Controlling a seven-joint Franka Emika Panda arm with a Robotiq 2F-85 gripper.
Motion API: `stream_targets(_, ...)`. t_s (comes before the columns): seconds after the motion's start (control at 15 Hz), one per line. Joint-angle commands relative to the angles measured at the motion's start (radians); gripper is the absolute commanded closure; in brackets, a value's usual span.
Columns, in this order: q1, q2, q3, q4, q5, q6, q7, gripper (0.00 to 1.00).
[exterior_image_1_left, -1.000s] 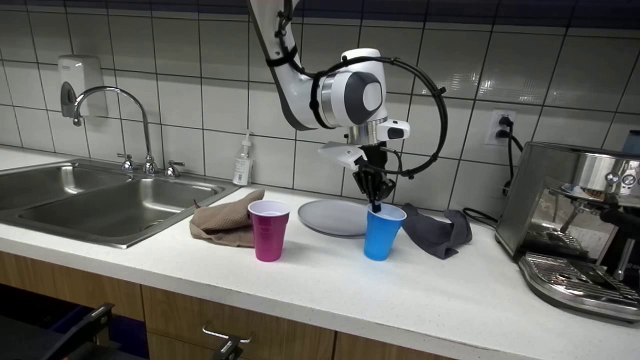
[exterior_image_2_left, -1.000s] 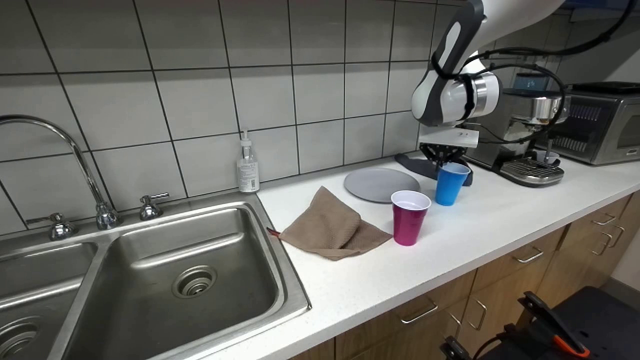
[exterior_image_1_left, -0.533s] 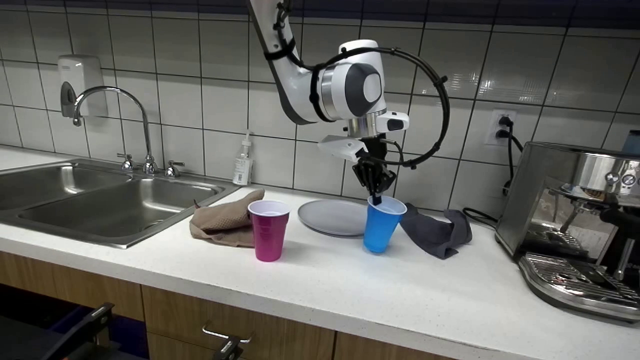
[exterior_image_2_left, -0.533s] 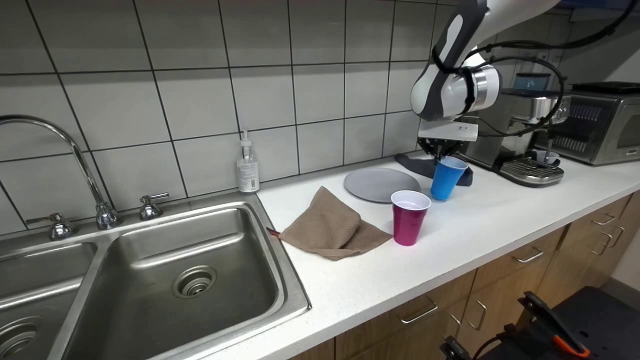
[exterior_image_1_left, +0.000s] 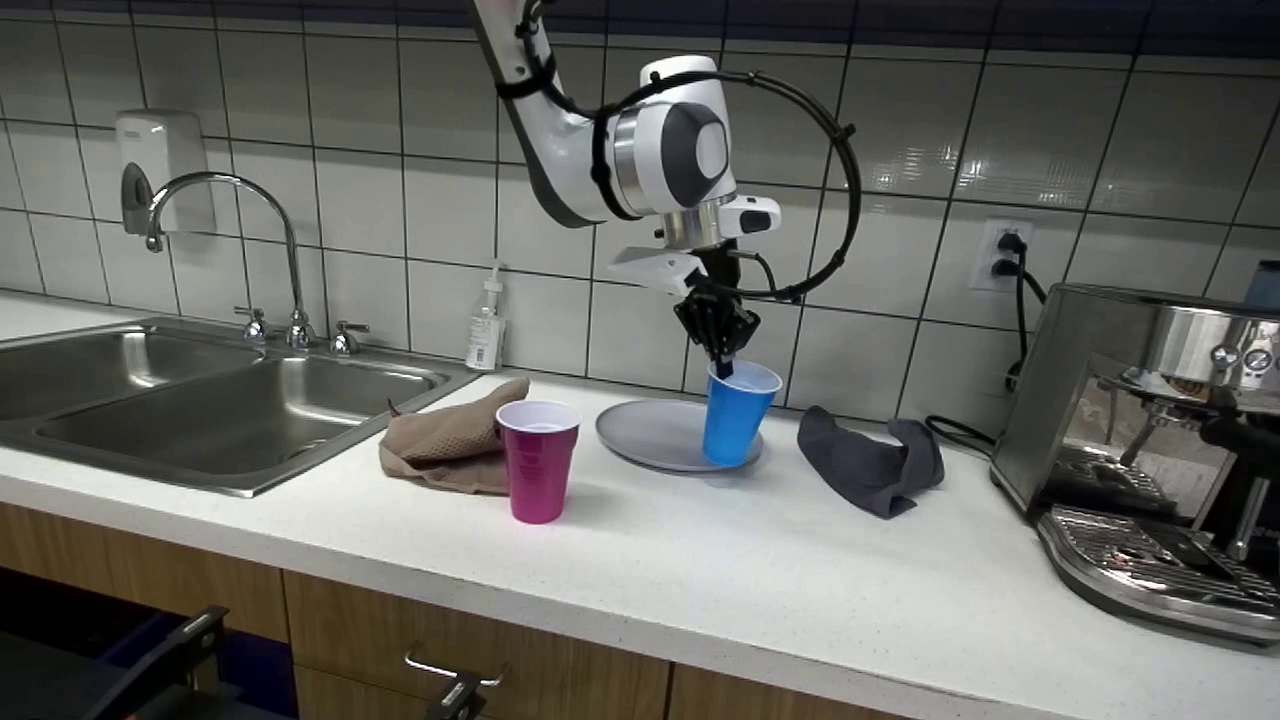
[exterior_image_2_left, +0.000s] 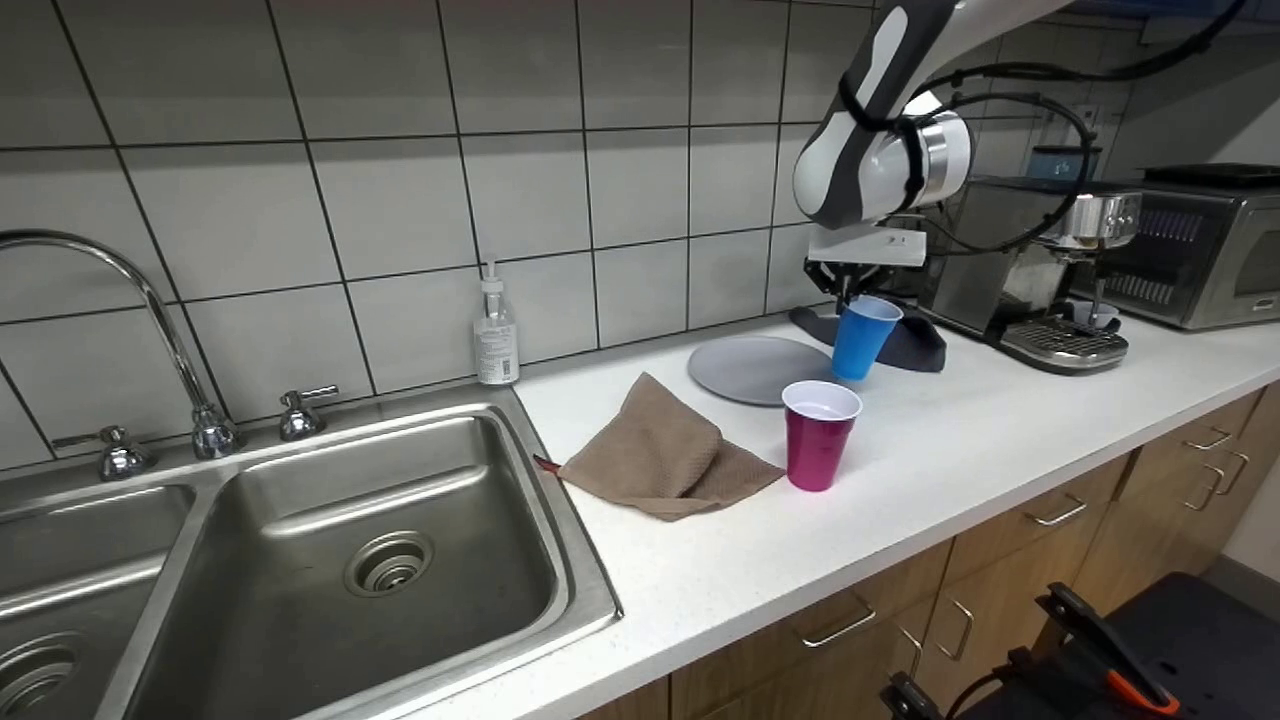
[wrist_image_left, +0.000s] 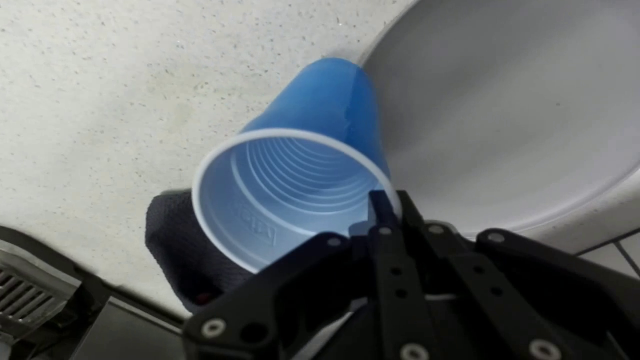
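Note:
My gripper (wrist_image_left: 394, 202) is shut on the rim of a blue plastic cup (wrist_image_left: 325, 102), one finger inside the wall and one outside. The cup, white inside with no contents visible, hangs tilted above the counter in both exterior views. Its lower end overlaps the right edge of a round grey plate (exterior_image_1_left: 640, 432) in an exterior view (exterior_image_2_left: 750, 368). In the wrist view the plate (wrist_image_left: 510, 115) lies just right of the cup. A magenta cup (exterior_image_1_left: 538, 468) stands upright on the counter, apart from the gripper.
A dark cloth (exterior_image_1_left: 872, 468) lies right of the plate, and a brown cloth (exterior_image_2_left: 670, 450) lies behind the magenta cup, near the steel sink (exterior_image_2_left: 590, 590). A soap bottle (exterior_image_1_left: 486, 330) stands by the tiled wall. An espresso machine (exterior_image_1_left: 1130, 400) occupies the right end.
The gripper, holding the blue cup by its rim, has risen off the counter and moved left in both exterior views, over the plate's edge. The cup has tilted more. Other objects stayed put.

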Motion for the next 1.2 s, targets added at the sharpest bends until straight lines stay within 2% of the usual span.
stream_targets(0.0, 0.008, 0.009, 0.024, 0.051, -0.018, -0.028, 0.005, 0.99)
stream_targets(1.13, -0.01, 0.237, 0.196, 0.387, 0.022, -0.11, -0.121, 0.99)
